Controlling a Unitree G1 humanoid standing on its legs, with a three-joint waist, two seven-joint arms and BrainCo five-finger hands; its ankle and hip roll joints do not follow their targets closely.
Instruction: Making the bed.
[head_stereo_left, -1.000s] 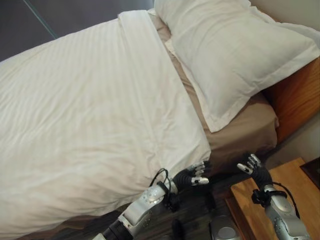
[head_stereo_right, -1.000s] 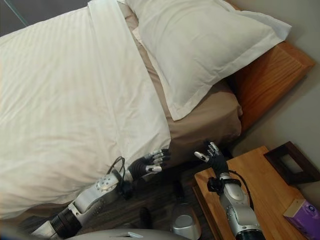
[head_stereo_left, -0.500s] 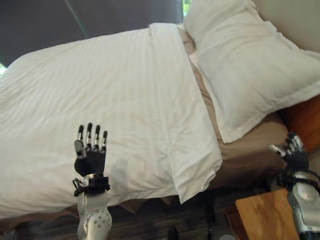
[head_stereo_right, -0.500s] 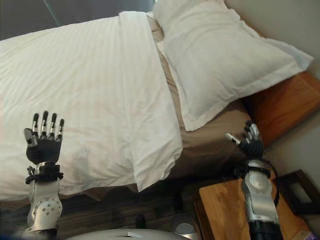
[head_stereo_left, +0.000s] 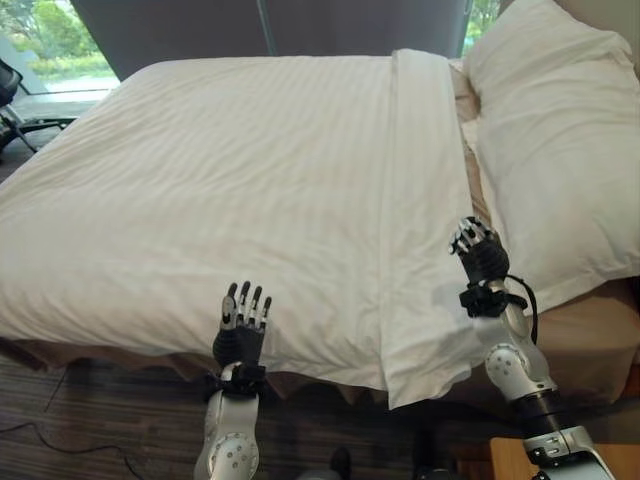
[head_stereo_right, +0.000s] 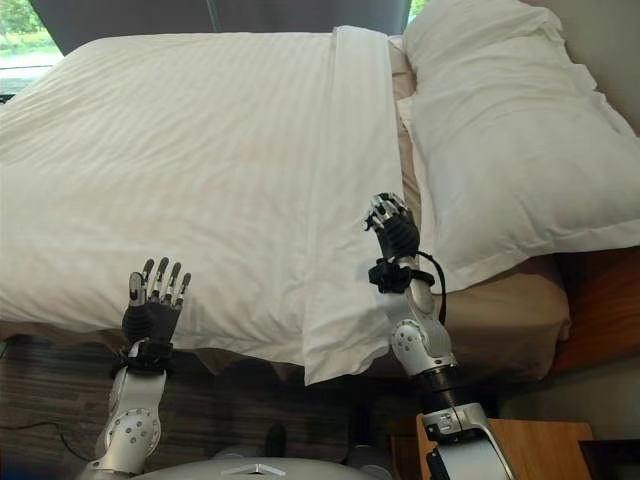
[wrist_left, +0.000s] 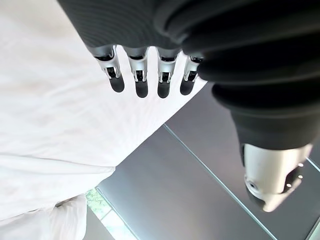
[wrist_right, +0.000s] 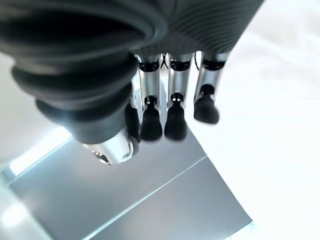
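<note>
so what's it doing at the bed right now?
Making the bed. The white duvet lies spread flat, its folded-back top edge just short of the pillow. Neither hand grips anything: the left hand is raised at the near edge, fingers straight, and the right hand hovers by the fold with fingers loosely bent. The tan sheet shows under the pillow.

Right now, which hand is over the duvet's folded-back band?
The right hand: it's raised over the folded band of the white duvet beside the pillow. The left hand hangs at the near edge.

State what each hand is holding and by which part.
Nothing is held. The left hand and right hand are both raised above the duvet, the left open and the right closing.
</note>
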